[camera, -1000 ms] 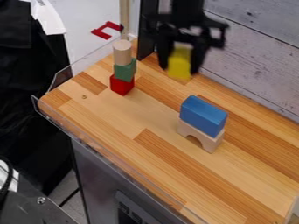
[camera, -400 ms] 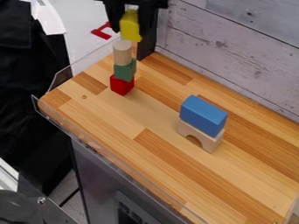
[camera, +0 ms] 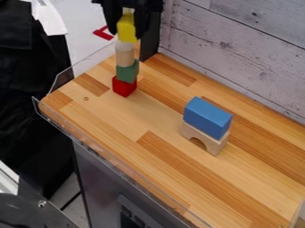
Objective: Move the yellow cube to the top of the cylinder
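Over there the pincer [camera: 127,33] grips the yellow block [camera: 127,29] right above the pale cylinder [camera: 125,54], which tops the green block [camera: 127,72].

Yeah, I can't make out any writing, labels, numbers or signs here, sorry folks.
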